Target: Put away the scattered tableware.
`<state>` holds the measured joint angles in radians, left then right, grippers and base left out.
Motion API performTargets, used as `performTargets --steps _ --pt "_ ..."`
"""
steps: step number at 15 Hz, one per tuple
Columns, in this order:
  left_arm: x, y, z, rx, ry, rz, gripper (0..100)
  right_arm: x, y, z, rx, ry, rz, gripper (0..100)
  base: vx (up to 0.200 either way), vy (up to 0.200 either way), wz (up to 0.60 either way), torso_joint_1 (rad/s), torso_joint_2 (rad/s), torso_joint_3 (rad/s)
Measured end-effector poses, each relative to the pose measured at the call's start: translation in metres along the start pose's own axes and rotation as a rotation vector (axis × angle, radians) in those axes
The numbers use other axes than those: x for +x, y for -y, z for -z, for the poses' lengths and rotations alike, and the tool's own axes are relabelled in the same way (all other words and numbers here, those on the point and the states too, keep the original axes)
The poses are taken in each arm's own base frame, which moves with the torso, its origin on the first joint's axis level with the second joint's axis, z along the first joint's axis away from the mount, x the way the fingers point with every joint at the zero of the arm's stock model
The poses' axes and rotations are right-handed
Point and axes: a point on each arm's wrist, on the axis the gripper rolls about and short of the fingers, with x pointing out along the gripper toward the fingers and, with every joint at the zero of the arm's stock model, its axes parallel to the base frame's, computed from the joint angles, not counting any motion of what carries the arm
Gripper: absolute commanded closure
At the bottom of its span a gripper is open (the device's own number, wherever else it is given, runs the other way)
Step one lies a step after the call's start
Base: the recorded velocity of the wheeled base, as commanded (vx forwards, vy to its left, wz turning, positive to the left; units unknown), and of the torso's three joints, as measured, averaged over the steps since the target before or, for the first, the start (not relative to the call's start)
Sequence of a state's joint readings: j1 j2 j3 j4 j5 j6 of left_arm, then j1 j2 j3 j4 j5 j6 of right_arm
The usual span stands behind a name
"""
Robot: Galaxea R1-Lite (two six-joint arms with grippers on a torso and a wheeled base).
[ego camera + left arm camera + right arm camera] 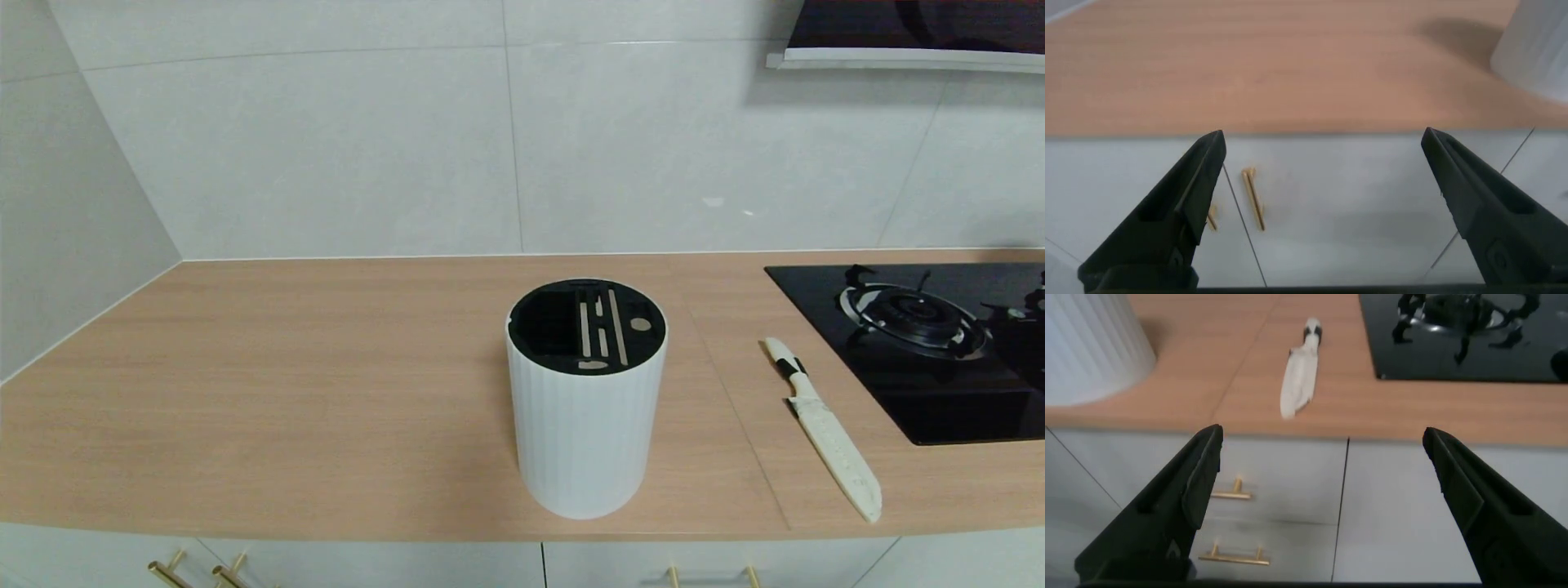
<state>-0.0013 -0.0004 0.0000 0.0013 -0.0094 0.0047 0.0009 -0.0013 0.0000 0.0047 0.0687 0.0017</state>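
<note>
One knife (1301, 371) lies flat on the table (326, 392), ahead of the right jaws and in line with their gap, its long axis running toward them: blade tip nearest, handle farthest. Beyond the left jaws, off to one side, stands the white ribbed holder (586, 425). Both pairs of jaws gape wide, gripping nothing

holder (585, 425) white ribbed, black top | knife (823, 429) cream speckled | counter (326, 392) wood-grain

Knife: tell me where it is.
Head view: the knife lies right of centre on the countertop, between the white knife holder and the black gas hob.
</note>
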Motion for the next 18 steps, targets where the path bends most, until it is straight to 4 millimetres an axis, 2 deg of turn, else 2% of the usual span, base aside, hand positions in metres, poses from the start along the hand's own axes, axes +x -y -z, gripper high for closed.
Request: performTargets --steps 11,18 --pt "0.0 0.0 0.0 0.0 0.0 0.0 0 0.0 0.0 0.0 0.0 0.0 0.0 0 0.0 0.0 0.0 0.248 -0.52 -0.274" --pt "0.0 0.0 0.0 0.0 0.0 0.0 0 0.0 0.0 0.0 -0.004 0.0 -0.001 0 0.0 0.0 0.0 0.022 -0.05 -0.022"
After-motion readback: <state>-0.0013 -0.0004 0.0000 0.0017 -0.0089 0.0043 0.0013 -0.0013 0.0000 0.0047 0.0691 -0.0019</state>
